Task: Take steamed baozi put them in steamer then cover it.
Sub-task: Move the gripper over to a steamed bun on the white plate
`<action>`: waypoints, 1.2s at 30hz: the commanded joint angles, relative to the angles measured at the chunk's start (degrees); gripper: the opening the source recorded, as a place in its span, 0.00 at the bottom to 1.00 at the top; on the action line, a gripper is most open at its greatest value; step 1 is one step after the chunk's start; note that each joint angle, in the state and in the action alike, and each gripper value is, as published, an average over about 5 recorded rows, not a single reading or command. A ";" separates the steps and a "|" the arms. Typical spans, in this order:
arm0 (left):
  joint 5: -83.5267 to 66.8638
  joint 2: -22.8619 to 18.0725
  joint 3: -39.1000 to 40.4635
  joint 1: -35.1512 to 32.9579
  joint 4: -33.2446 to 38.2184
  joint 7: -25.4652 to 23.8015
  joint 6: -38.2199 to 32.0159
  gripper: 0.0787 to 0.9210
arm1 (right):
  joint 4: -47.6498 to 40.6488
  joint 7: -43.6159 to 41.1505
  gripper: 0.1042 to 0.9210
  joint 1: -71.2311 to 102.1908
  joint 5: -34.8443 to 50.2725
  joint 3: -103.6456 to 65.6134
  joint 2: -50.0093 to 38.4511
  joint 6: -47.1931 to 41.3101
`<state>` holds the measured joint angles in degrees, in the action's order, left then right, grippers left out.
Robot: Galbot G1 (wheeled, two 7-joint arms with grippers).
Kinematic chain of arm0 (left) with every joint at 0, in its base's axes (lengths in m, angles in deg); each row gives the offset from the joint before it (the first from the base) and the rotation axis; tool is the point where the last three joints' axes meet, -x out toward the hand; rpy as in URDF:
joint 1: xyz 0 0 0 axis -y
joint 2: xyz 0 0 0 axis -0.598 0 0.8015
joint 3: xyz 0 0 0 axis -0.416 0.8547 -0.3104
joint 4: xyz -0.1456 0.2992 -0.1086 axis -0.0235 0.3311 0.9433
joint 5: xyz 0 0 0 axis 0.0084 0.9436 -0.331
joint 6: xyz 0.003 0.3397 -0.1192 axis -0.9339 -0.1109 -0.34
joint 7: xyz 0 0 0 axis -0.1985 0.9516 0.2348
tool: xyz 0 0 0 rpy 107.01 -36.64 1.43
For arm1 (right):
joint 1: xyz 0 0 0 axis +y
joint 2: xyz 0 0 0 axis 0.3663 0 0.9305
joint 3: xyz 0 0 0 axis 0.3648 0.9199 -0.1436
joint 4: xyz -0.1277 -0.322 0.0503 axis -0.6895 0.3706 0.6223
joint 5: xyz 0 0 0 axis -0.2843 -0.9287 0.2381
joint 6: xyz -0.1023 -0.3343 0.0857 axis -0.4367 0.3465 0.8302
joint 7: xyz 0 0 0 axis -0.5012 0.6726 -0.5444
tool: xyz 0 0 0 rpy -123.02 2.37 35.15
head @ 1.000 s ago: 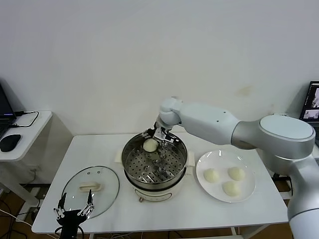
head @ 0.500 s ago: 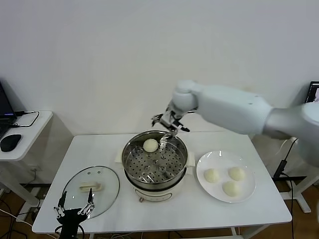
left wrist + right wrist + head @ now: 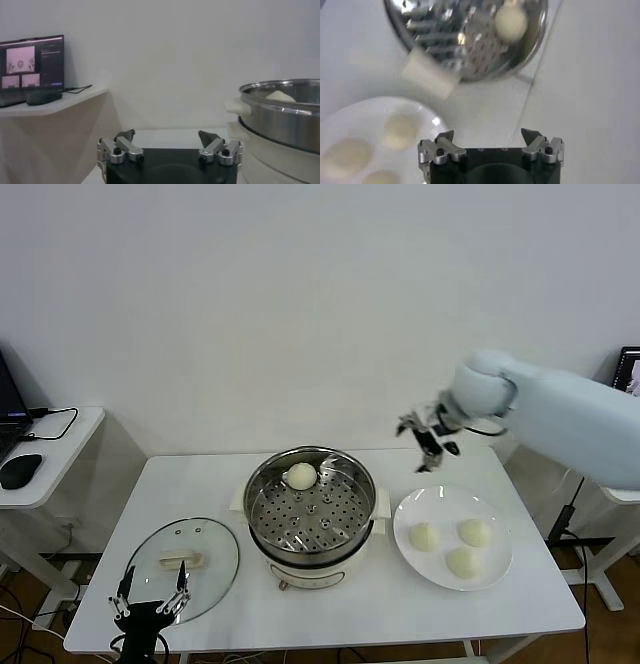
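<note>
My right gripper hangs spread and empty above plate holding three baozi; one baozi sits in steamer. Left gripper spread near cover.

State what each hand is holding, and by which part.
Nothing. The right hand is open and empty above the table; the left hand is open and empty near the lid.

One cream-white round baozi in shiny perforated steel steamer; three baozi alongside; clear glass lid flat on bench.
</note>
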<state>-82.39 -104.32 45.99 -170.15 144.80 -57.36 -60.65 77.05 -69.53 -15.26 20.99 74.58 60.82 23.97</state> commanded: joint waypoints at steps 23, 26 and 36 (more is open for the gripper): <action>0.51 -0.56 -0.51 -0.34 -1.09 -0.22 0.31 0.88 | -4.68 3.07 0.88 26.27 -8.20 -13.05 2.86 -2.22; 0.48 -0.58 -0.63 -0.29 -1.15 -0.21 0.27 0.88 | -5.88 3.27 0.88 26.30 -8.43 -13.38 4.37 -2.23; 0.39 -0.64 -0.64 0.11 -1.53 -0.22 0.27 0.88 | -9.13 3.50 0.87 27.65 -10.72 -14.17 6.39 -2.15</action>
<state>-81.96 -104.98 45.33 -170.10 143.41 -57.57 -60.37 70.09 -66.28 10.74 11.46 61.11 65.29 21.85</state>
